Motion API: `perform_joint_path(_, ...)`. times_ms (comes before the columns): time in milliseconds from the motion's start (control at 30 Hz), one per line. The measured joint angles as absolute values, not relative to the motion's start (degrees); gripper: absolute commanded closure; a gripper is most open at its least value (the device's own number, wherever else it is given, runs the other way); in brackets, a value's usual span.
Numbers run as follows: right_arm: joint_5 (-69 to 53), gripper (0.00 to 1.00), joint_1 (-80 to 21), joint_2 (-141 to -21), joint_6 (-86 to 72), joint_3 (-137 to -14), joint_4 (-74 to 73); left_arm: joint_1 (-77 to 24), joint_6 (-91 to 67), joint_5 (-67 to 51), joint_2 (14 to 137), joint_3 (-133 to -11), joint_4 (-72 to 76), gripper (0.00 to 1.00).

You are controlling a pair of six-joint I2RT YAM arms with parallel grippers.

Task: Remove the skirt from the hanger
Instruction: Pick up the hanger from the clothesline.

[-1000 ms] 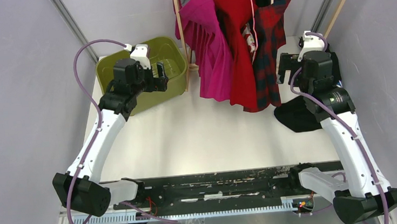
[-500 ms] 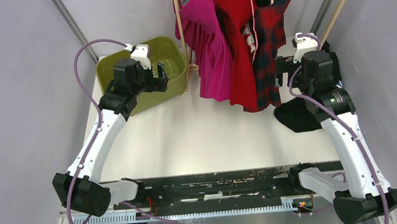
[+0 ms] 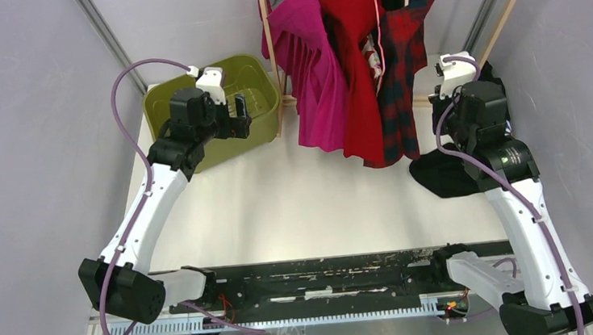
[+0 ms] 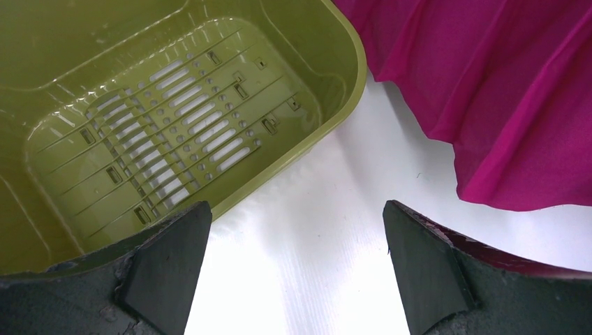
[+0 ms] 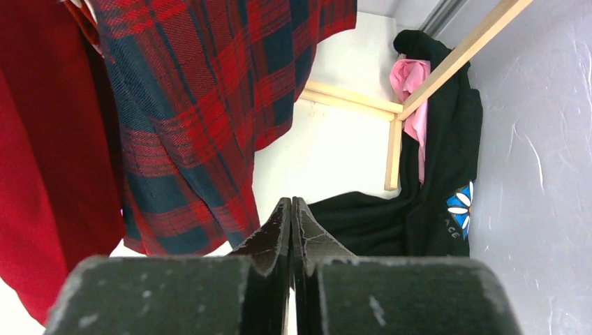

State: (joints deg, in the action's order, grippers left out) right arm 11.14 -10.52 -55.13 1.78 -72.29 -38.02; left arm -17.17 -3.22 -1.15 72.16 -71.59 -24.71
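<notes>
Three skirts are seen hanging side by side from a light wooden rack [image 3: 270, 56] at the far edge of the white surface [image 3: 296, 200]. A magenta pleated skirt [image 3: 314, 77] is on the left, a plain red skirt [image 3: 354, 73] in the middle and a red-and-navy plaid skirt [image 3: 398, 69] on the right. Their hangers are mostly cut off by the top of the overhead view, so how each skirt is fastened cannot be told.

An olive-green plastic basket with a slotted bottom [image 3: 249, 74] is set on the far left of the surface, just left of the rack post. The left fingers [image 4: 167, 265] are held above the right-hand rim of this basket. They are spread wide apart with nothing between them, and the hem of the magenta skirt is seen to their right.

The right fingers [image 5: 272, 241] are pressed flat together with nothing caught between them. They are raised just right of the plaid skirt's lower part, and no contact with the cloth can be made out.

A black garment with a small blue flower print [image 5: 433, 202] is heaped on the surface at the far right. It is draped up against a slanted wooden bar [image 5: 461, 52], with a pink cloth [image 5: 412, 77] tucked beside it.
</notes>
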Motion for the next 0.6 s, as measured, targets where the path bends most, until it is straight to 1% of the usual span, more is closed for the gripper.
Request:
perform_joint_path(100,10.48,0.99,-10.5,-54.85,2.74,-72.29,-38.28,-17.17,-3.22,-1.19,72.16,-71.59,-25.54,0.0)
perform_joint_path(133,10.39,0.95,-10.5,-54.98,2.85,-72.34,-38.44,-17.17,-3.22,-1.19,72.16,-71.59,-25.76,0.0)
perform_joint_path(167,10.48,0.81,-10.52,-55.24,2.87,-72.6,-38.83,-17.17,-3.22,-1.19,72.16,-71.61,-26.02,0.0)
perform_joint_path(200,10.59,0.71,-10.52,-55.57,2.85,-72.99,-39.11,-17.17,-3.22,-1.19,72.16,-71.61,-26.3,0.0)
perform_joint_path(267,10.83,0.67,-10.52,-56.29,2.72,-74.35,-40.18,-17.17,-3.22,-1.21,72.14,-71.61,-26.74,0.0)
perform_joint_path(300,10.96,0.59,-10.52,-56.6,2.63,-75.02,-40.53,-17.17,-3.22,-1.23,72.07,-71.61,-26.92,0.01)
perform_joint_path(333,10.98,0.44,-10.52,-56.93,2.83,-75.96,-41.12,-17.17,-3.22,-1.21,72.03,-71.61,-27.03,0.0)
perform_joint_path(367,10.96,0.33,-10.52,-57.28,2.96,-77.06,-41.6,-17.17,-3.22,-1.23,71.9,-71.61,-27.14,0.0)
perform_joint_path(400,10.83,0.24,-10.52,-57.56,2.63,-77.91,-41.82,-17.17,-3.22,-1.23,71.72,-71.61,-27.2,0.01)
perform_joint_path(467,10.48,0.12,-10.52,-57.87,2.7,-79.31,-42.04,-17.17,-3.22,-1.23,71.35,-71.61,-27.31,0.01)
perform_joint_path(500,10.37,0.11,-10.52,-57.89,2.81,-79.68,-42.11,-17.17,-3.22,-1.21,71.18,-71.61,-27.35,0.0)
perform_joint_path(600,9.96,0.11,-10.52,-57.87,2.85,-79.83,-42.09,-17.17,-3.22,-1.21,70.78,-71.61,-27.4,0.01)
